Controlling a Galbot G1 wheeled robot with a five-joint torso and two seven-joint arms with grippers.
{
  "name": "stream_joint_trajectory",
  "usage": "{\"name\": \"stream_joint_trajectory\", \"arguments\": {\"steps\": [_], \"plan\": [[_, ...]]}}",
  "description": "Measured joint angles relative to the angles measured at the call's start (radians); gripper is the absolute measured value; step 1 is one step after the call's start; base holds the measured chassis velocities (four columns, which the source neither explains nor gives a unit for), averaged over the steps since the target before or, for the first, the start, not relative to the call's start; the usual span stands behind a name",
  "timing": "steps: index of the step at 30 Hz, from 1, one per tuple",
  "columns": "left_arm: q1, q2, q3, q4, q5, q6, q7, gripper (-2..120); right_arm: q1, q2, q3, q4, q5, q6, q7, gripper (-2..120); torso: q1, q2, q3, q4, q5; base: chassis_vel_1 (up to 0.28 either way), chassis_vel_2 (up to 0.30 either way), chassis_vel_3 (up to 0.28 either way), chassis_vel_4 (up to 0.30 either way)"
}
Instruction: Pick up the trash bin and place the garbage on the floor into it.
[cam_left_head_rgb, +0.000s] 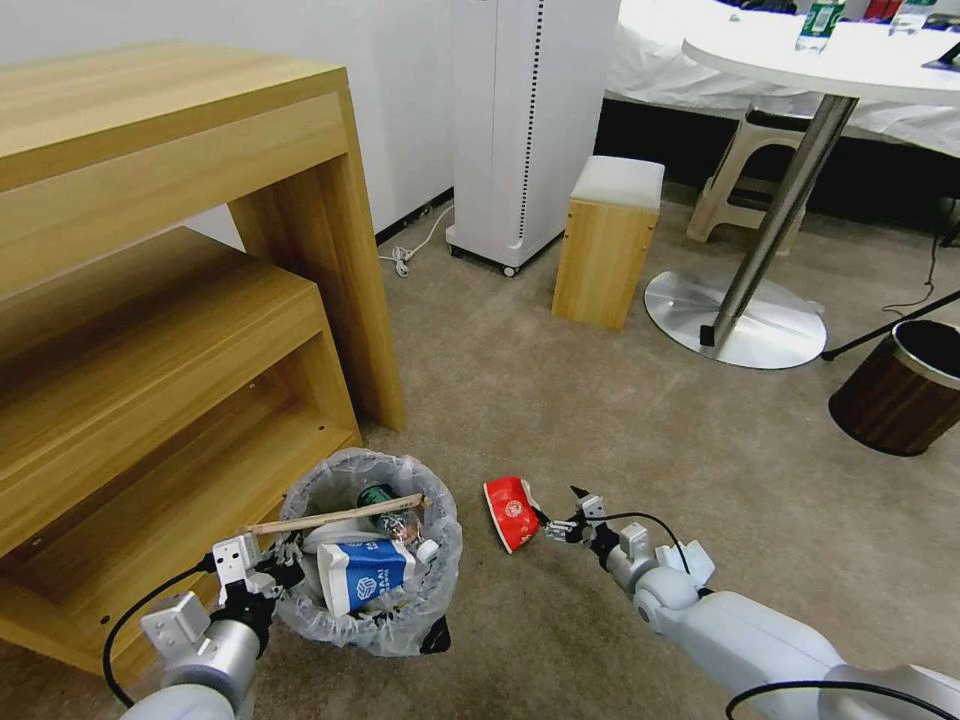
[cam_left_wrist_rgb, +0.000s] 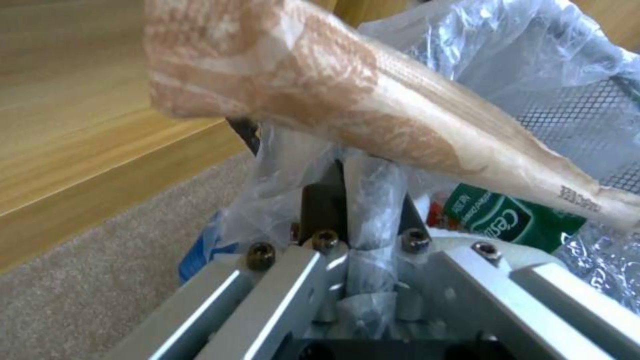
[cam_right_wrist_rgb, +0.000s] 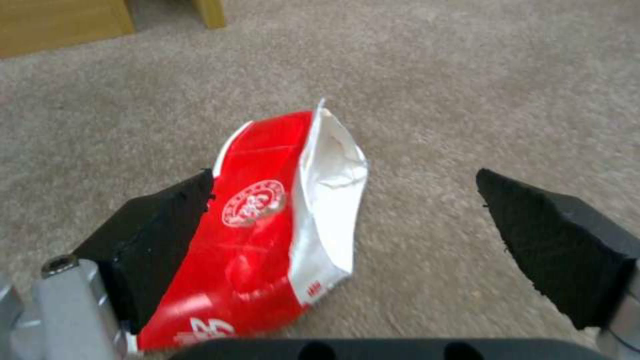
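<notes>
- The left gripper (cam_left_head_rgb: 268, 578), at the lower left of the head view, is clenched on the rim of the trash bin (cam_left_head_rgb: 372, 552), which holds a blue-white carton (cam_left_head_rgb: 362, 576) and a wooden stick (cam_left_head_rgb: 335, 516).
- The right gripper (cam_left_head_rgb: 560, 515), lower centre, is spread wide around a red wrapper (cam_left_head_rgb: 510, 512) lying on the beige carpet (cam_left_head_rgb: 640, 430).

Pale grey arms, black cables

Lower centre of head view: beige short-pile carpet (cam_left_head_rgb: 620, 420) lies bare around the red-and-white foil wrapper (cam_left_head_rgb: 510, 512), open to approach from right and above. Lower left: black bin with frilled translucent liner (cam_left_head_rgb: 440, 560) stands just beside the light wooden shelf unit (cam_left_head_rgb: 200, 330); its mouth is crossed by a long wooden stick (cam_left_head_rgb: 335, 516).
</notes>
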Motion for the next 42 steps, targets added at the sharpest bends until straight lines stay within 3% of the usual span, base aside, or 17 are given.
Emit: {"name": "stream_joint_trajectory", "arguments": {"steps": [4, 9, 13, 15, 24, 31, 34, 40, 42], "plan": [[0.003, -0.002, 0.0, -0.005, -0.001, -0.002, 0.0, 1, 0.013, 0.055, -0.003, -0.074, -0.029, 0.007, -0.01, 100, 0.0, 0.0, 0.0, 0.0, 0.0, 0.0, 0.0, 0.0, 0.0], [0.012, -0.003, 0.0, -0.015, -0.003, -0.004, 0.0, 1, 0.022, 0.136, 0.002, -0.159, -0.068, 0.021, -0.035, 91, 0.0, 0.0, 0.0, 0.0002, 0.0, 0.0, 0.0, 0.0, 0.0], [0.015, -0.006, 0.001, -0.019, -0.004, -0.008, 0.001, 1, 0.021, 0.166, 0.009, -0.19, -0.095, 0.036, -0.043, 78, 0.0, 0.0, 0.0, 0.0003, 0.0004, 0.0, 0.0, 0.0, 0.0], [0.014, -0.005, 0.001, -0.019, -0.005, -0.009, 0.002, 1, 0.017, 0.172, 0.016, -0.196, -0.109, 0.043, -0.04, 66, 0.0, 0.0, 0.0, 0.0001, 0.0003, 0.0, 0.0, 0.0, 0.0], [0.004, 0.002, 0.005, -0.013, -0.01, -0.01, 0.001, 1, 0.008, 0.146, 0.04, -0.189, -0.127, 0.049, -0.032, 38, 0.0, 0.0, 0.0, 0.0, 0.0003, 0.0, 0.0, 0.0, 0.0], [-0.013, 0.014, 0.017, 0.006, -0.027, -0.01, -0.003, 1, -0.017, 0.128, 0.072, -0.203, -0.154, 0.058, -0.031, 7, 0.0, 0.0, 0.0, 0.0, 0.0004, 0.0, 0.0, 0.0, 0.0], [-0.018, 0.013, 0.023, 0.013, -0.027, -0.01, -0.003, 1, -0.026, 0.134, 0.084, -0.22, -0.17, 0.073, -0.035, 0, 0.0, 0.0, 0.0, 0.0002, 0.0005, 0.0, 0.0, 0.0, 0.0], [-0.019, 0.017, 0.025, 0.015, -0.028, -0.01, -0.003, 1, -0.043, 0.115, 0.104, -0.192, -0.182, 0.101, -0.04, 0, 0.0, 0.0, 0.0, 0.0003, 0.0008, 0.0, 0.0, 0.0, 0.0], [-0.019, 0.024, 0.021, 0.019, -0.028, -0.01, -0.003, 1, -0.055, 0.058, 0.118, -0.111, -0.181, 0.122, -0.041, 0, 0.0, 0.0, 0.0, 0.0, 0.0007, 0.0, 0.0, 0.0, 0.0]]}}
